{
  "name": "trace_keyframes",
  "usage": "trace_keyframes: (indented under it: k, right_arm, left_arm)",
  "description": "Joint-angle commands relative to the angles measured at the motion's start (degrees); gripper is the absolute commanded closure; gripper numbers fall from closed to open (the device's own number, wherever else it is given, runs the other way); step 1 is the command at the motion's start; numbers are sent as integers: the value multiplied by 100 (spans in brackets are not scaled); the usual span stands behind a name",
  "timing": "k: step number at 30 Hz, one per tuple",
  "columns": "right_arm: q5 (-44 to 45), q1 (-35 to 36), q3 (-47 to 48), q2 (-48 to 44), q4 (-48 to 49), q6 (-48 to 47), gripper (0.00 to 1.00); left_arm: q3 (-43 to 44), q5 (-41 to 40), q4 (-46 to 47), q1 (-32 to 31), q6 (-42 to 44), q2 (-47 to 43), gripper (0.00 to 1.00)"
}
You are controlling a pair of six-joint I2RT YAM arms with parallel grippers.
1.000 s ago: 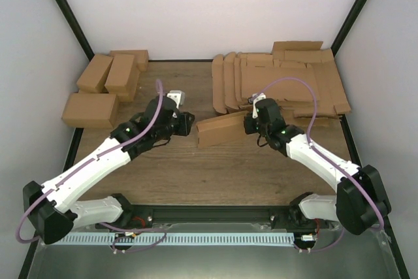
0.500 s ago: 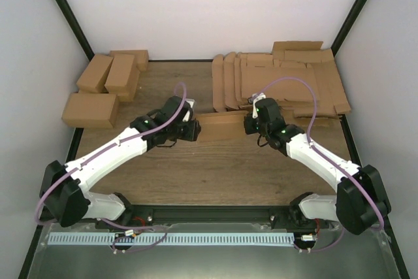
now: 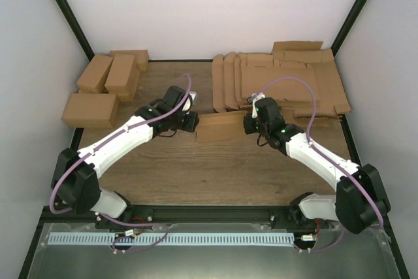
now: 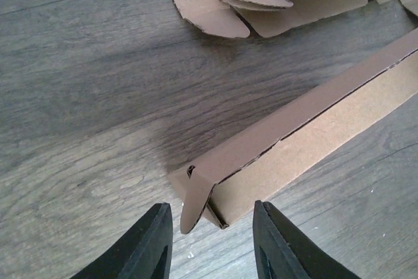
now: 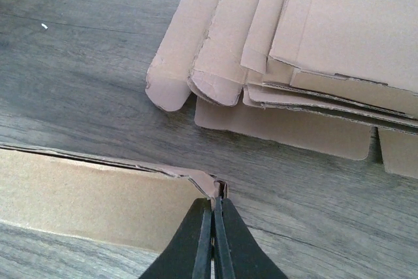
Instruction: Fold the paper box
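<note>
Since then, left jaws swung inward to the paper box (image 3: 221, 127).

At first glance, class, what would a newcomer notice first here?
The half-folded paper box lies at the centre, the right gripper pinched shut on its right end, the left gripper open at its left corner. A pile of flat cardboard blanks lies far right; finished cartons sit far left.

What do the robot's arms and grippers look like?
The left arm and right arm both have white shells with black joints, and a lilac cable loops outside each. The left gripper and right gripper each have two smooth, tapering black fingers.
</note>
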Motion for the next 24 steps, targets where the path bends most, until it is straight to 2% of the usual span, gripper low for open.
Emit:
trace_keyframes:
  k: [1, 10, 18, 24]
  right_arm:
    - [-24, 12, 100, 137, -461, -92, 99]
    - [-20, 13, 134, 149, -500, -63, 99]
    - [70, 95, 103, 163, -472, 112, 99]
    - [133, 159, 115, 125, -479, 149, 99]
  left_arm:
    - [226, 9, -40, 22, 123, 146, 69]
    - [467, -538, -412, 23, -229, 385, 96]
    - [549, -365, -359, 23, -1446, 542, 96]
    - [596, -300, -271, 23, -1943, 700, 96]
